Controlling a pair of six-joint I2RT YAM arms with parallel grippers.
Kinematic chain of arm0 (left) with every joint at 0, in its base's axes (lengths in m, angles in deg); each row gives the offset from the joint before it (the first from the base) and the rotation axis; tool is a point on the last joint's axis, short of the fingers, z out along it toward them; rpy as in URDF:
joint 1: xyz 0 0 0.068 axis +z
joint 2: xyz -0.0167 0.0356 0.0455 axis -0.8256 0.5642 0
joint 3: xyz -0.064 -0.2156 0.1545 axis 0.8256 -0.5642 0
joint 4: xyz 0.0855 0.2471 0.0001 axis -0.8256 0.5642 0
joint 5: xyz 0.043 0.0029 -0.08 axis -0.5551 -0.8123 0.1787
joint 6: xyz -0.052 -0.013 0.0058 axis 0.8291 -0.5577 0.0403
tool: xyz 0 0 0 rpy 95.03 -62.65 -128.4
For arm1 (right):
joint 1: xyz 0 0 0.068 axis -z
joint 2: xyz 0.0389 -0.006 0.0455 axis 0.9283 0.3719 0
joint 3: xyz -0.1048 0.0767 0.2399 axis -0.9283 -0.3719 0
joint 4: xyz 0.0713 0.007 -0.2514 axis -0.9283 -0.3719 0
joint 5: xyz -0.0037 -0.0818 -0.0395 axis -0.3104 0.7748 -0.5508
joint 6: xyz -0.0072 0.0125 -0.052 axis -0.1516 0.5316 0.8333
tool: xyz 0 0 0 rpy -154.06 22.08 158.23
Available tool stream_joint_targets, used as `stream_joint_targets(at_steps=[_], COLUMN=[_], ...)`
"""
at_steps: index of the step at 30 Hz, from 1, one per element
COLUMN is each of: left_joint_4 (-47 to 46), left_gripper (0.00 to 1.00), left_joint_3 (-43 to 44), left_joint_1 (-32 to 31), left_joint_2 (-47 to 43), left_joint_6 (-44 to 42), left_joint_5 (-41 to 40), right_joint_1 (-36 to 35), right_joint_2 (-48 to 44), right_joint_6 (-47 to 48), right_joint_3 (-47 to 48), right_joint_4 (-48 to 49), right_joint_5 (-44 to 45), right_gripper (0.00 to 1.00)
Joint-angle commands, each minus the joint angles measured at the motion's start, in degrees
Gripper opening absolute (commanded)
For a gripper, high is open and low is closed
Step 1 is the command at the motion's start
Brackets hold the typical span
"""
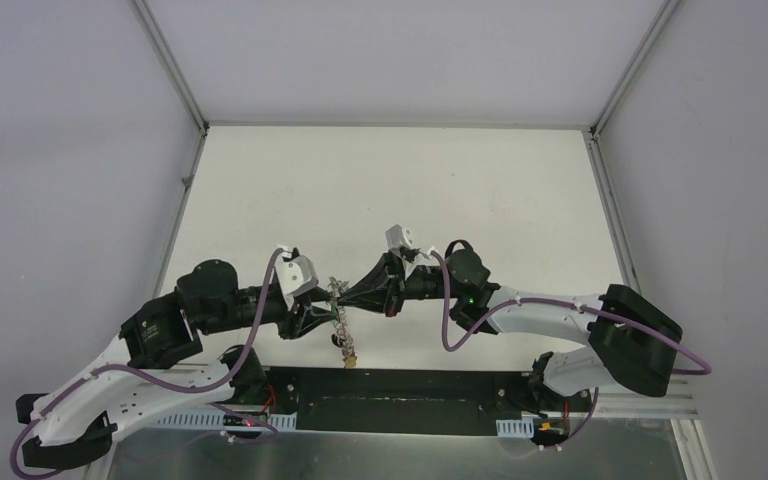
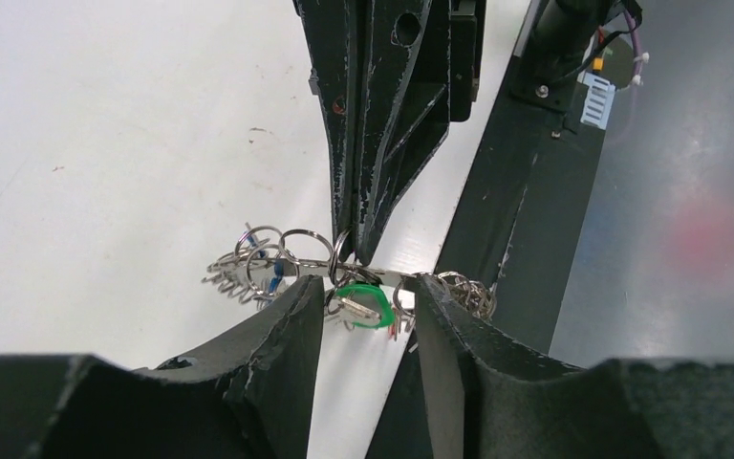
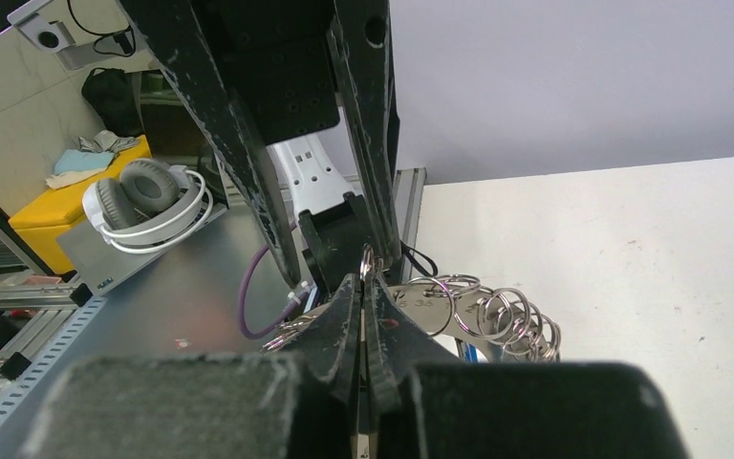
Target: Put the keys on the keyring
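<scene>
The keyring [image 2: 296,270], a silvery band strung with many small split rings, hangs in the air between the two grippers [image 1: 338,308]. A green-tagged key [image 2: 363,308] dangles from it in the gap of my left gripper [image 2: 368,292], whose fingers stand apart on either side without pinching it. A blue-tagged key [image 2: 275,277] hangs further left among the rings. My right gripper [image 3: 363,285] is shut on the keyring, with a small split ring poking out past its tips. In the left wrist view the right gripper [image 2: 352,251] comes down from above. An orange tag [image 1: 346,351] hangs lowest.
The white table [image 1: 410,190] lies under both arms, walled by grey enclosure panels. The black base rail [image 1: 400,400] runs along the near edge, right under the keyring. Purple cables [image 1: 447,320] loop off both arms. Headphones [image 3: 148,201] lie beyond the table.
</scene>
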Motion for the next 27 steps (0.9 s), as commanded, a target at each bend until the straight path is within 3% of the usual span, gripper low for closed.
stream_joint_targets(at_steps=[1, 13, 27], left_joint_4=[-9.45, -9.36, -10.25], left_gripper=[0.39, 0.2, 0.1], left_joint_3=[-3.47, -6.88, -7.16], left_joint_1=[-0.3, -0.34, -0.35], left_joint_2=[-2.81, -6.88, -5.63], left_joint_6=[1.89, -0.43, 0.22], left_joint_5=[1.24, -0.51, -0.79], right_joint_1=[0.0, -0.01, 0.0], right_joint_2=[-3.33, -3.2, -2.98], right_joint_6=[0.86, 0.69, 0.57], right_joint_3=[0.23, 0.56, 0.61], right_joint_4=[4.41, 4.69, 4.65], right_joint_5=[-0.19, -0.87, -0.88], right_gripper=[0.0, 0.0, 0.0])
